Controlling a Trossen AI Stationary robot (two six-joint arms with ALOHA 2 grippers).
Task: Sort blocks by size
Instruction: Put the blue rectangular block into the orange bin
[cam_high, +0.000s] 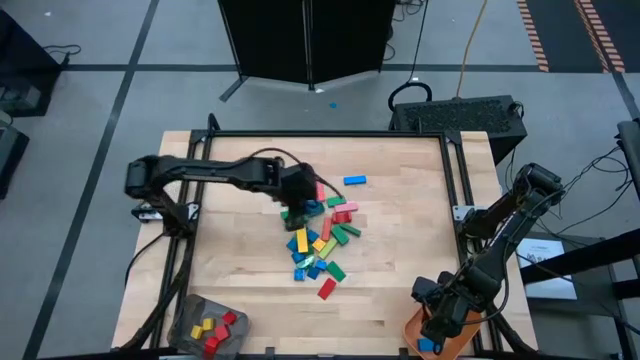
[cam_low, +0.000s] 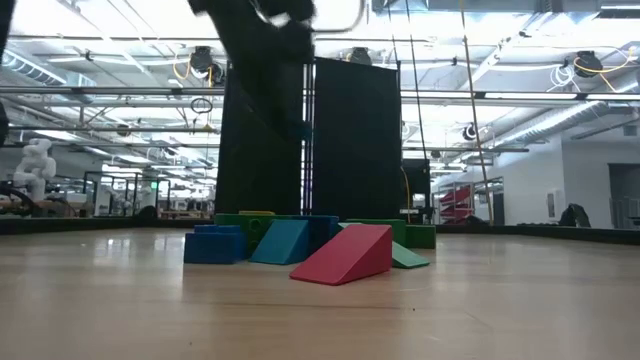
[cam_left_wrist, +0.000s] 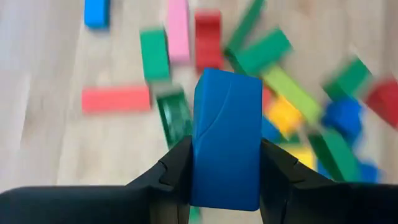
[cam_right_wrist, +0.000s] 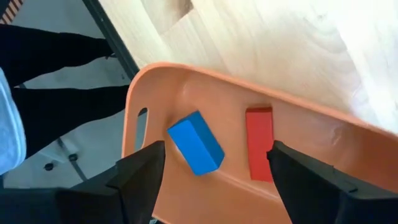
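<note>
A pile of blocks (cam_high: 320, 240) in red, blue, green, yellow and pink lies at the table's middle; the low view shows it too (cam_low: 300, 245). My left gripper (cam_high: 300, 193) hangs over the pile's far left part, shut on a blue block (cam_left_wrist: 227, 137). My right gripper (cam_right_wrist: 214, 180) stands open at the near right corner, above the orange tray (cam_right_wrist: 161, 93). In the tray lie a blue block (cam_right_wrist: 196, 144) and a red block (cam_right_wrist: 259, 143), between the fingers' lines but untouched. My left gripper pinches the blue block by two opposite sides (cam_left_wrist: 200, 165) between its two fingers (cam_left_wrist: 174, 171). The fingers slant down from the table's left side. The block sticks out past the fingertips and is lifted clear of the pile.
A grey container (cam_high: 210, 325) with red and yellow blocks stands at the near left corner. A lone blue block (cam_high: 354, 181) lies beyond the pile, and a red one (cam_high: 327, 289) on its near side. A black frame (cam_high: 330, 135) rims the table.
</note>
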